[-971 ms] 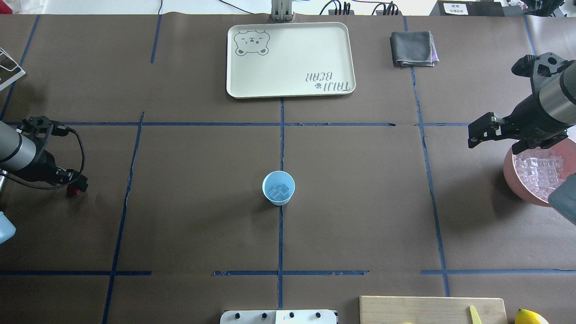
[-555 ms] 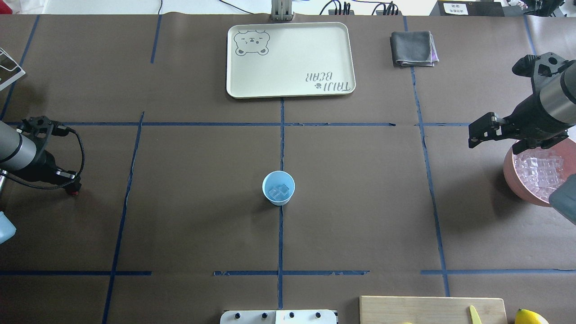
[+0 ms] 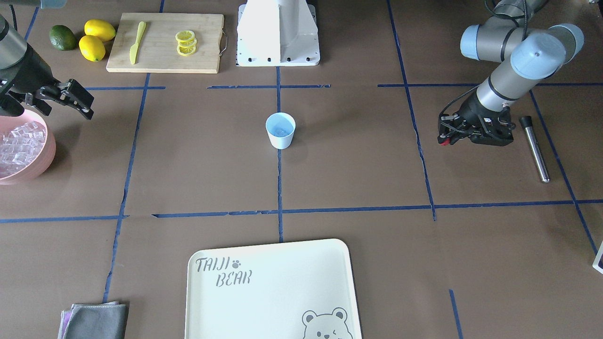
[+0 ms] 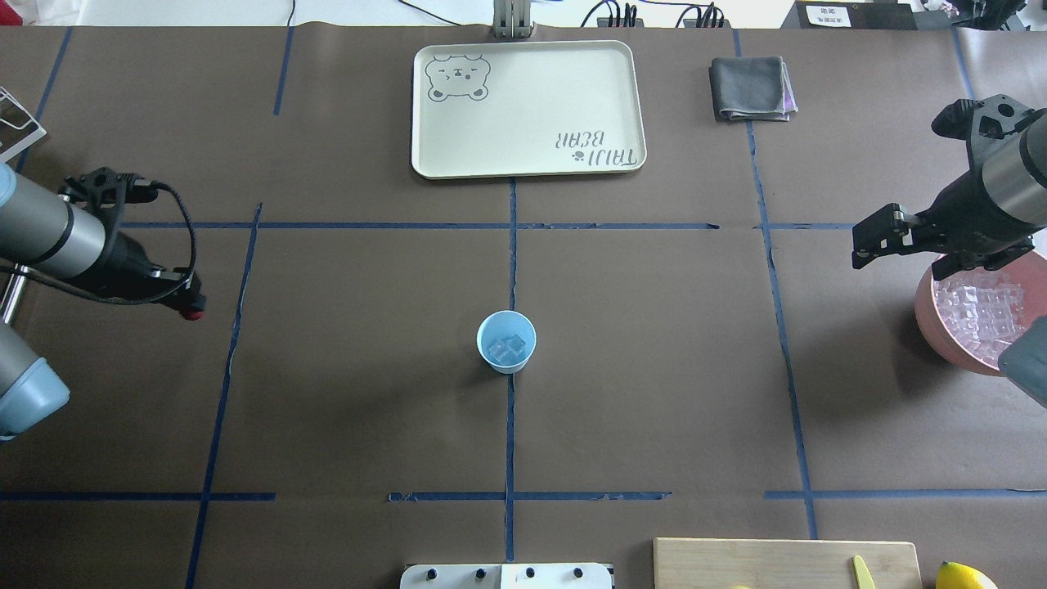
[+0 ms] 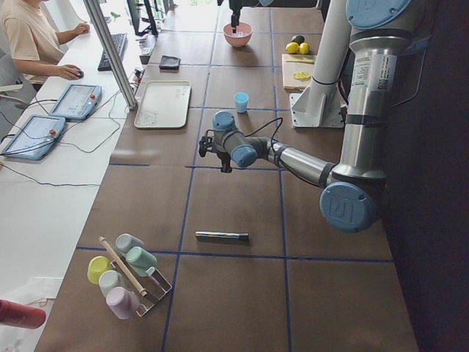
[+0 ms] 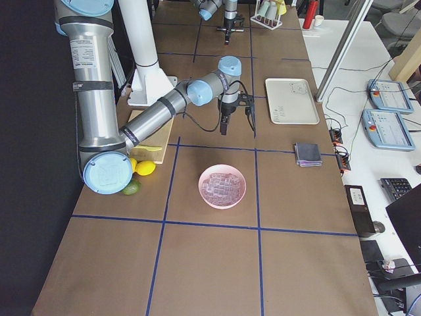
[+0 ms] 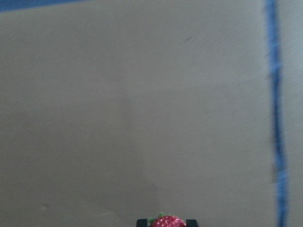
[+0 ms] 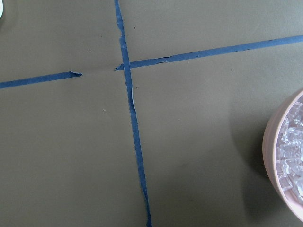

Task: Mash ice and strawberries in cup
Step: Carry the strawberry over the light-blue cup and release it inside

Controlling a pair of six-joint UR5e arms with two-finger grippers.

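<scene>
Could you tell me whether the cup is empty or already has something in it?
Not empty: the upright cup holds clear ice cubes, seen from overhead; the strawberry is in the left gripper, not inside.

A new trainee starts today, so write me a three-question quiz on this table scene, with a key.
1. True or false: the cup already has ice in it.
2. What is the left gripper holding? A) lemon slice B) strawberry C) knife
3. Fill in: the right gripper is open, near a pink ____ full of ice.
Key: 1 true; 2 B; 3 bowl.
</scene>
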